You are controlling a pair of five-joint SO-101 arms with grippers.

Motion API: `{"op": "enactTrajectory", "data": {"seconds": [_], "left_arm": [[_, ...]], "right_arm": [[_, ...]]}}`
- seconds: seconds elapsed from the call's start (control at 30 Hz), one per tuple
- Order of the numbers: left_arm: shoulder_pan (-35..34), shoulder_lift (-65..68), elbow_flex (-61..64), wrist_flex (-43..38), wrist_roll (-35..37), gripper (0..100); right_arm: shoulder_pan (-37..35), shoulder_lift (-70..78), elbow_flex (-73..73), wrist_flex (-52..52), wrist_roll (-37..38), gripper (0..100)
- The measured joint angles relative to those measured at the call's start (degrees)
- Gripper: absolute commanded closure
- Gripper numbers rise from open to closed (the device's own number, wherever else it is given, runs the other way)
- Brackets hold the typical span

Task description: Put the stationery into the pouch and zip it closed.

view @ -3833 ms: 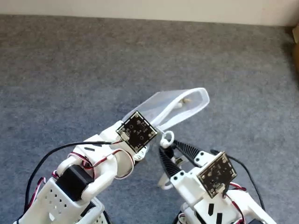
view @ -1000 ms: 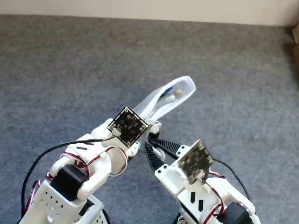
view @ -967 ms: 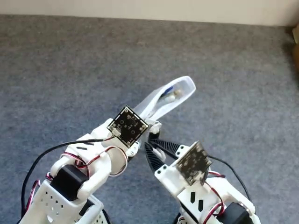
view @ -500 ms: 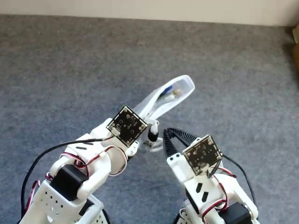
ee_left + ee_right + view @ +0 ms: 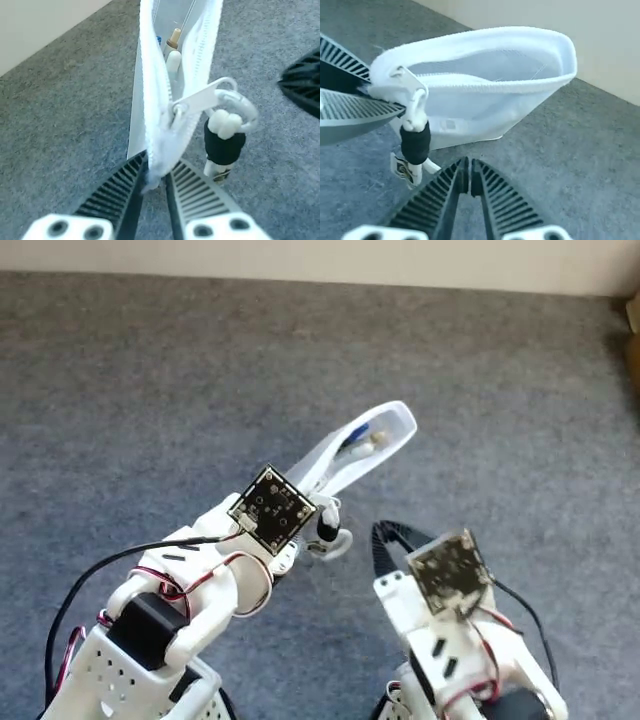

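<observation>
Withdrawn from the white ring zip pull [image 5: 235,107], the right gripper [image 5: 470,167] is seen empty, jaws shut. The white mesh pouch [image 5: 372,443] is pinched above the grey tabletop [image 5: 150,360] by the left gripper's [image 5: 155,167] jaws; the pull should be regripped squarely, drawn straight.

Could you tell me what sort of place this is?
Probably an indoor robotics workbench: a grey carpet-like surface, a pale wall behind it, and the left end effector gripping a mesh pouch.
</observation>
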Motion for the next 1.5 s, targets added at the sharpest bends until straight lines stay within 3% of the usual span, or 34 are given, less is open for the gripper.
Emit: {"op": "enactTrajectory", "data": {"seconds": [0.13,0.27,0.4,0.57,1.03,1.1,1.33,1.5], "left_arm": [[0.00,0.00,0.00,0.00,0.00,99],[0.00,0.00,0.00,0.00,0.00,99],[0.00,0.00,0.00,0.00,0.00,99],[0.00,0.00,0.00,0.00,0.00,99],[0.00,0.00,0.00,0.00,0.00,99],[0.00,0.00,0.00,0.00,0.00,99],[-0.09,0.00,-0.18,0.18,0.00,99],[-0.53,0.00,-0.35,0.18,0.00,99]], "right_arm": [[-0.09,0.00,-7.47,9.14,-5.89,75.6],[-5.10,-0.09,-10.46,15.91,-9.85,74.2],[-13.19,-0.09,-10.02,16.09,-10.46,74.2],[-19.43,-0.09,-3.60,9.14,-10.46,74.2],[-19.96,0.00,9.14,-11.87,-10.46,74.3],[-19.96,0.00,9.93,-13.19,-10.46,76.9],[-19.87,0.09,10.02,-15.38,-10.46,99.3],[-17.32,0.26,10.02,-16.35,-1.67,99.3]]}}
